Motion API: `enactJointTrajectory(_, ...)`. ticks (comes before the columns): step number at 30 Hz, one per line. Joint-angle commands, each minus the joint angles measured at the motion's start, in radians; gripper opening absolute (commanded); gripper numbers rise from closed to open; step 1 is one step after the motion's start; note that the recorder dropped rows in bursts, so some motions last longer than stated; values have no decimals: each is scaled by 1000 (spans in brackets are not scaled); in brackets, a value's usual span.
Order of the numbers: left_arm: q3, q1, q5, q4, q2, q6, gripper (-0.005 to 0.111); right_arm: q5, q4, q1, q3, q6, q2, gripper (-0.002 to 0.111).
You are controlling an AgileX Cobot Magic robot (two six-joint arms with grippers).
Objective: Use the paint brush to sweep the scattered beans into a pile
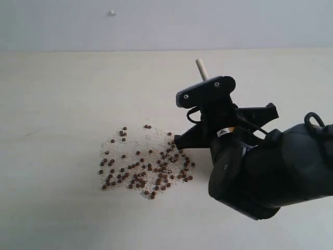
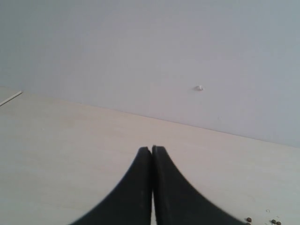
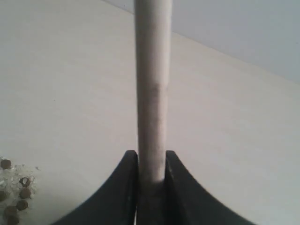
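Paint brush [image 1: 201,68] is clamped in the right gripper [image 3: 151,157], so starting closest to the camera: the big black right arm [image 1: 270,172] fills the lower right of the exterior view. It carries a tiny sticker [image 1: 225,132] with a yellow patch, way too small to read, and that's the only label I can spot. The jaws are pinched in on the pale wooden handle, a finger touching each side with just a narrow gap between them. Only the round end of the handle pokes out above the black hardware, right of center. Ferrule and bristles are hidden behind the arm.

Just left of that, around the middle of the frame, the beans [image 1: 145,166] lie in a loose patch on a dusting of whitish crumbs [image 1: 136,143], the nearest ones right by the black hardware. Table [image 1: 62,104] is a pale cream wood-look top. Behind it is a flat bluish-grey wall [image 1: 234,23] with one small white knob [image 1: 112,12] near the upper left.

Left gripper [image 2: 151,149] only shows in its own wrist view: fingers pressed together, nothing between them, over plain tabletop.
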Motion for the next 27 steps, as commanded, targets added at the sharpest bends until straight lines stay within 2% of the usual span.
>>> enactJointTrajectory(1,3,3,-1,0,-7,-9,0,29,-41,4,-7,116,8,0)
enactJointTrajectory(8,3,3,-1,0,-7,-9,0,98,-186,4,-14,336,8,0)
enactJointTrajectory(27,3,-12,-1,3,-7,-9,0,136,-206,4,-192,353,82,0)
